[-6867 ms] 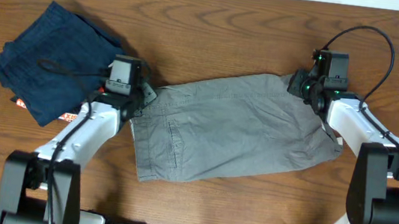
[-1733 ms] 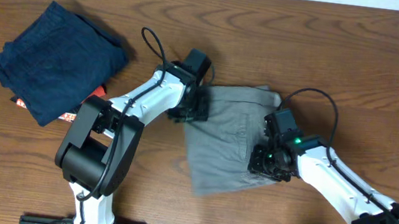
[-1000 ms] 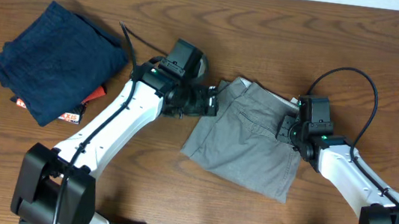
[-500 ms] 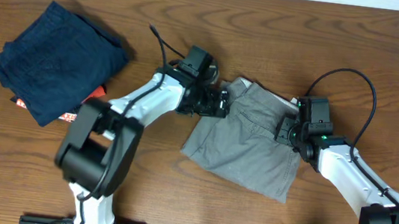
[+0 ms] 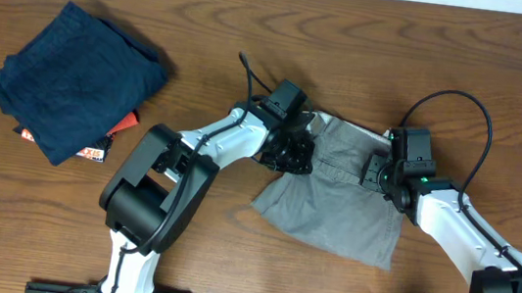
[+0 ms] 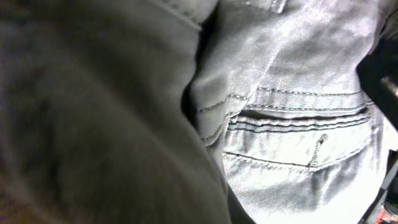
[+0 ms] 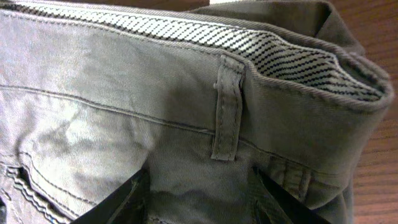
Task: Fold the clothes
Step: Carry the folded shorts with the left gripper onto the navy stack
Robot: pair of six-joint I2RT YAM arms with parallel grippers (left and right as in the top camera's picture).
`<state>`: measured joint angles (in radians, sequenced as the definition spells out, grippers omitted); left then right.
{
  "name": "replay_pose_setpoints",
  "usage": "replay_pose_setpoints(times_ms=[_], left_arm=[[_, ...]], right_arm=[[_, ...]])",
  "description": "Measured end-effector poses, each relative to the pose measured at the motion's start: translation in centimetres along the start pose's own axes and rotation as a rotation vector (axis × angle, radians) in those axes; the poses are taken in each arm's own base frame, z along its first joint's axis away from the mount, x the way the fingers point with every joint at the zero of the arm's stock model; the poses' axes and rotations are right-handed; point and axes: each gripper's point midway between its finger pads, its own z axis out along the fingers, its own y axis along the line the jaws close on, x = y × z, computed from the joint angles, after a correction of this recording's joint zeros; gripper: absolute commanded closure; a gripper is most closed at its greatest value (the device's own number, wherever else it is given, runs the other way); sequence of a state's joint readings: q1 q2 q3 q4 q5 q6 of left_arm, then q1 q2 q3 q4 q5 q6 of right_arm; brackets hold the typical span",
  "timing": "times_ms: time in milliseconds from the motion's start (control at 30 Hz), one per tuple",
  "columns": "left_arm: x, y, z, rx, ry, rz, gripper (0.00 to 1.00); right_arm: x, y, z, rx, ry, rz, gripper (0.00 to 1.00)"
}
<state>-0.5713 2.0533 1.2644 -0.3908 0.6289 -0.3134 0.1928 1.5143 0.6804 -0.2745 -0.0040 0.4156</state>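
Note:
The grey-olive trousers (image 5: pixel 333 209) lie folded on the table, right of centre, waistband to the upper right. My left gripper (image 5: pixel 297 154) is at their upper left edge, apparently shut on a raised fold. In the left wrist view the cloth (image 6: pixel 292 143), with a stitched pocket, fills the picture and hides the fingers. My right gripper (image 5: pixel 379 170) is over the waistband on the right side. In the right wrist view its fingers (image 7: pixel 200 180) stand apart astride the cloth (image 7: pixel 124 112), below a belt loop and the striped lining.
A dark navy-blue folded garment (image 5: pixel 77 76) lies at the far left, with a red label or card (image 5: pixel 122 124) showing from under it. Bare wooden table (image 5: pixel 254 37) lies behind and to both sides. The two arms sit close together over the trousers.
My left gripper has moved right, onto the trousers, and their left edge has shifted right with it, so the cloth is narrower. The right gripper has moved closer to me.

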Motion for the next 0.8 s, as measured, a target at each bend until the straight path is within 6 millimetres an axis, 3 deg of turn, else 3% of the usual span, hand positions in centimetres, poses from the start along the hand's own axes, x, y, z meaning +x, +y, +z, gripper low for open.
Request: replay_pose_setpoints(times_ms=[100, 200, 267, 400, 500, 600, 733, 800], left_arm=[[-0.5, 0.7, -1.3, -0.018, -0.023, -0.017, 0.94], [-1.6, 2.3, -5.3, -0.088, -0.091, -0.038, 0.94], [-2.7, 3.8, -9.6, -0.149, -0.18, -0.052, 0.94], [-5.3, 6.8, -20.7, -0.267, -0.448, -0.086, 0.94], [-5.9, 8.9, -29.2, -0.343, -0.66, -0.119, 0.94], [-4.9, 11.6, -36.9, -0.43, -0.845, -0.182, 0.94], [-1.9, 16.7, -44.1, -0.563, -1.0, -0.319, 0.94], [-0.5, 19.3, -46.1, -0.609, -1.036, -0.389, 0.94]], right_arm=[[0.0, 0.0, -0.6, -0.005, 0.0, -0.008, 0.46], [-0.6, 0.1, -2.1, -0.017, -0.033, -0.01, 0.45], [-1.1, 0.0, -3.2, -0.023, -0.059, -0.012, 0.45], [-1.9, -0.4, -4.9, -0.027, -0.101, -0.011, 0.45], [-1.8, -0.7, -5.3, -0.023, -0.1, -0.012, 0.45], [-1.6, -0.8, -5.3, -0.02, -0.093, -0.015, 0.45], [-1.5, -0.8, -5.3, -0.019, -0.086, -0.018, 0.45], [-1.4, -0.7, -5.3, -0.024, -0.082, -0.019, 0.45]])
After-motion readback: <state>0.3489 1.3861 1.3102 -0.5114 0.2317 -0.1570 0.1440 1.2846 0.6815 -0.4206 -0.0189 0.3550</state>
